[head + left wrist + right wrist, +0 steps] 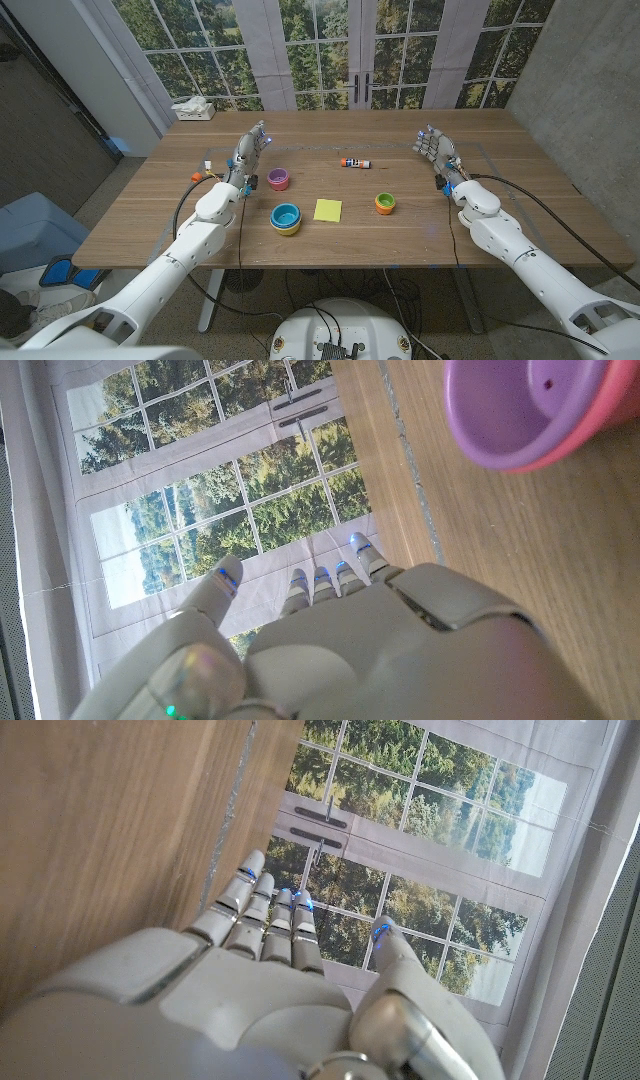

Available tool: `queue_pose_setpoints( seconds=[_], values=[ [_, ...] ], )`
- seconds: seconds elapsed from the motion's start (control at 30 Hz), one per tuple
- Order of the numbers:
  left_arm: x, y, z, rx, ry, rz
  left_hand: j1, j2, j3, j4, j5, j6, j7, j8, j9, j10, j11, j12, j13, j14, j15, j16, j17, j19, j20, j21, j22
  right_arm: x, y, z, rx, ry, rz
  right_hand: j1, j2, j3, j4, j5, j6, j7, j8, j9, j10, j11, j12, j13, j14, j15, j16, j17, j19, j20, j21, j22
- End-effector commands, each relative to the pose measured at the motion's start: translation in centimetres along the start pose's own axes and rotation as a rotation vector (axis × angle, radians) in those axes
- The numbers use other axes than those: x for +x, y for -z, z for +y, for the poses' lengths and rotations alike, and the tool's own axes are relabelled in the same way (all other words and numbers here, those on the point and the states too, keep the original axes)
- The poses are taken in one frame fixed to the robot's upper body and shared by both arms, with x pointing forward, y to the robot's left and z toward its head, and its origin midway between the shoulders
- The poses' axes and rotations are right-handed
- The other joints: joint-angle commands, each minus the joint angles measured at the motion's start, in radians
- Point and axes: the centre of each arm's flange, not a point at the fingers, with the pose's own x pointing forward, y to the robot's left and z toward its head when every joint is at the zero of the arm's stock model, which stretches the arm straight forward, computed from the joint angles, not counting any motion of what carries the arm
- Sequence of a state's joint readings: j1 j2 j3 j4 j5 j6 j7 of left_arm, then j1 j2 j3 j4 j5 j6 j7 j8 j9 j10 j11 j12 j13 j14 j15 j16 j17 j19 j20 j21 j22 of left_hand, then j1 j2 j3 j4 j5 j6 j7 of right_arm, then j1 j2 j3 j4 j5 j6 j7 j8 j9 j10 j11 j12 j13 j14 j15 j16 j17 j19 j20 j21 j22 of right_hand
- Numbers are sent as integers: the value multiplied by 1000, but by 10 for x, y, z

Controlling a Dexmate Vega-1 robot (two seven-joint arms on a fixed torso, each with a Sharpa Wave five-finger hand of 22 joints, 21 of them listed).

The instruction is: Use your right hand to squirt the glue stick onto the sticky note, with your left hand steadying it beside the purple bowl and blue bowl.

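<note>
A yellow sticky note lies on the wooden table near the middle. The glue stick, white with an orange cap, lies on its side farther back. A purple bowl stands left of the note, and a blue bowl inside a yellow one sits just beside the note's left edge. My left hand stands open by the purple bowl, fingers stretched toward the windows, holding nothing. Far to the right of the glue stick, my right hand is likewise open and empty.
An orange bowl with a green inside stands right of the note. A white tissue box sits at the table's back left corner. Cables run along both forearms. Windows and a door are behind the table.
</note>
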State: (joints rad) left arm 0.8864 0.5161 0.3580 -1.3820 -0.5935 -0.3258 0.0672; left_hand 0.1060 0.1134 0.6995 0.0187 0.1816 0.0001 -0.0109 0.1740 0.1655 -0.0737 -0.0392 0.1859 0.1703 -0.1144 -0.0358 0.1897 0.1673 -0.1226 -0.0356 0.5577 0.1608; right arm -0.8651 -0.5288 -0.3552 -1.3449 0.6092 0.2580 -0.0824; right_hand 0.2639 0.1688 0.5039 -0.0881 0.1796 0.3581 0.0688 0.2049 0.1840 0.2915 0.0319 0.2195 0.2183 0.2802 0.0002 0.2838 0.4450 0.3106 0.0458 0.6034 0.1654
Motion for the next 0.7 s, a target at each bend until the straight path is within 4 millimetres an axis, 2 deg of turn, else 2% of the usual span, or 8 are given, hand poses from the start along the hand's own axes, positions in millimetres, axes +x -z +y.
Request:
queue_pose_setpoints(
  seconds=[0.03,0.2,0.3,0.37,0.43,0.5,0.6,0.7],
  values=[
    [-1,2,10,3,-7,-5,13,65,2,-7,6,3,-7,7,4,6,0,7,2,-1,-29,-2,3,10,-60,-7,4,2,-8,18,-25,45,-28,39,6,12,-19,10,10,-13,0,5,14,-10,1,2,61,2,32,4,50,27,9,7],
    [0,4,13,-2,-6,-5,15,64,1,-11,6,5,-10,7,4,8,-2,7,2,0,-31,-3,2,18,-55,-9,5,3,-12,25,-38,58,-37,63,6,19,-28,16,15,-18,-3,7,28,-13,2,6,189,1,106,34,135,33,31,15],
    [0,5,13,-8,-8,-6,16,64,1,-12,5,5,-10,7,4,7,-2,6,2,0,-31,-3,2,19,-54,-10,5,4,-14,26,-51,68,-42,94,9,23,-30,21,-9,-36,-9,9,10,-16,1,14,433,-6,266,143,338,-14,141,44],
    [-1,5,12,-5,-7,-5,17,65,1,-13,5,6,-10,6,4,7,-2,6,2,0,-31,-3,2,20,-55,-12,5,6,-14,25,-57,57,-28,118,0,21,-40,22,-33,-50,-11,8,13,-20,2,16,651,-61,477,332,459,-37,294,137],
    [-1,4,10,-3,-7,-5,18,65,1,-14,5,5,-11,6,4,7,-1,6,2,-1,-30,-4,2,21,-54,-13,5,6,-14,22,-43,50,-36,137,-2,10,-46,19,-52,-58,-11,6,50,-27,-2,16,756,-161,760,658,569,-85,550,344],
    [-2,3,8,-2,-11,-6,18,65,0,-14,5,6,-11,6,4,8,-1,6,2,0,-31,-4,2,22,-54,-14,5,4,-15,20,-46,78,-60,122,5,10,-28,16,-59,-71,-13,3,109,-31,11,14,869,-207,862,752,645,-124,640,392],
    [-3,0,6,7,-10,-10,19,66,0,-15,5,6,-11,6,4,6,0,5,2,-3,-32,-5,3,23,-54,-16,5,1,-17,16,-62,83,-85,96,-7,16,-14,10,-30,-55,-8,-3,199,-38,23,8,976,-213,943,787,721,-185,761,481],
    [-3,-1,3,7,-13,-14,20,67,0,-16,5,5,-11,5,4,5,0,4,2,-4,-33,-5,3,24,-54,-18,5,-2,-21,14,-78,94,-79,61,-36,15,-10,0,-27,-37,-13,-5,226,-38,14,1,1018,-213,989,790,750,-215,872,600]
  ],
)
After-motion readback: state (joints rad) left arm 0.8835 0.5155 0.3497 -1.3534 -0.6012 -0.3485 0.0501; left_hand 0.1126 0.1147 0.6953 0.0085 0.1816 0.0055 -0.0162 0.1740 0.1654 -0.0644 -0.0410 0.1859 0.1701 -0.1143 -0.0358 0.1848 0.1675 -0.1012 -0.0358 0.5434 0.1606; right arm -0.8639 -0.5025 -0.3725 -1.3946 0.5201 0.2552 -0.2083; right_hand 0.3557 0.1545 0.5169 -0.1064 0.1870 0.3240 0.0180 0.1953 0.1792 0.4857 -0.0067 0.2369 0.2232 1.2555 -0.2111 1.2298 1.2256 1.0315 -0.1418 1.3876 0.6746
